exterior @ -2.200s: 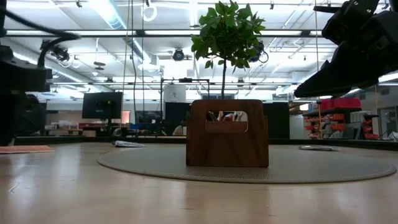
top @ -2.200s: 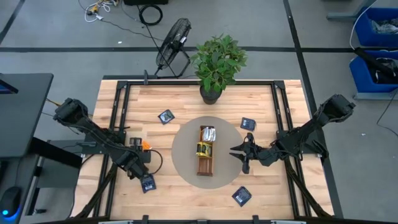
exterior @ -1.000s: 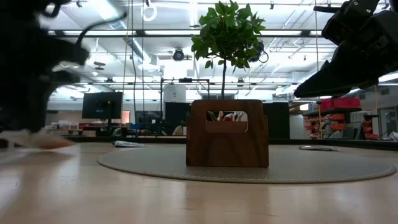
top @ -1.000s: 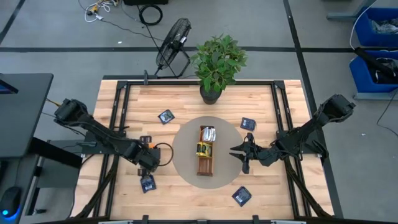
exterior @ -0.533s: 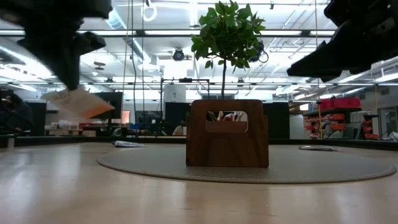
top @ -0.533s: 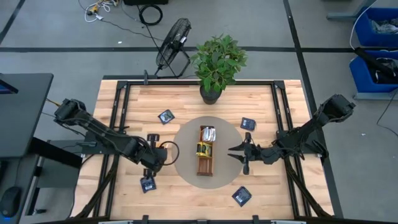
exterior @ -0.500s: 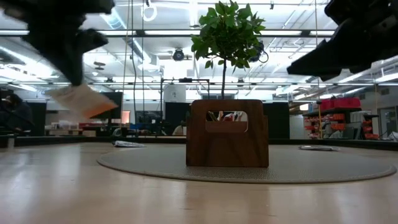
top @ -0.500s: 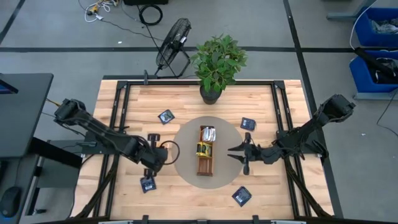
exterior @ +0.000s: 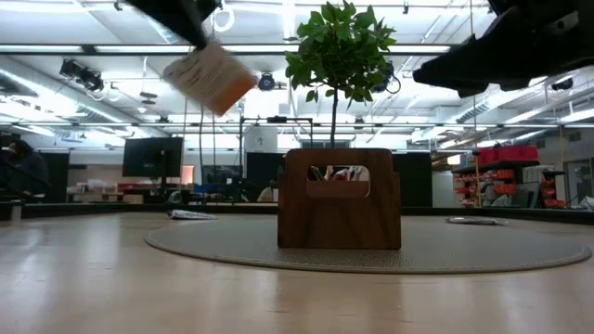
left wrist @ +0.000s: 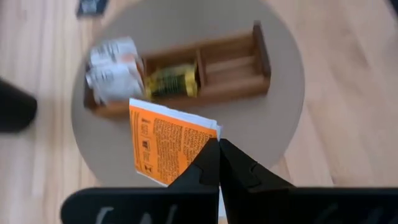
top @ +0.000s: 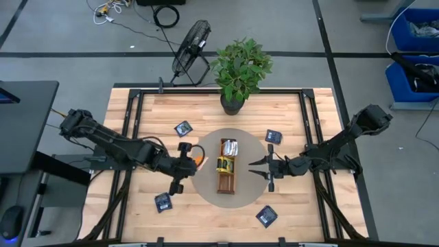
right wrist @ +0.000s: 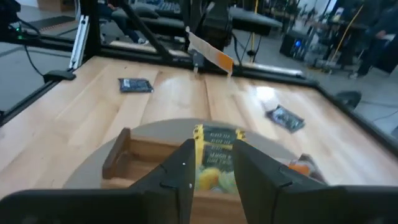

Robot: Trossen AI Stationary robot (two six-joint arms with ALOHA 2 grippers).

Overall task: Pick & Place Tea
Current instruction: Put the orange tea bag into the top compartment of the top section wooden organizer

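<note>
Between left gripper (left wrist: pixel 218 163) fingers, orange sachet (left wrist: pixel 166 143) pinched

The desk (top: pixel 137 120) has a light wooden plank top set in a black frame. A round grey mat (top: pixel 206 180) lies at its middle, and a long narrow wooden tray (top: pixel 228 184) stands on the mat. A potted plant (top: pixel 236 72) stands at the far edge, behind the mat. Four dark tea sachets lie flat on the bare wood around the mat: one at the far left (top: pixel 182 128), one at the far right (top: pixel 274 136), one at the near left (top: pixel 163 201) and one at the near right (top: pixel 267 216).
</note>
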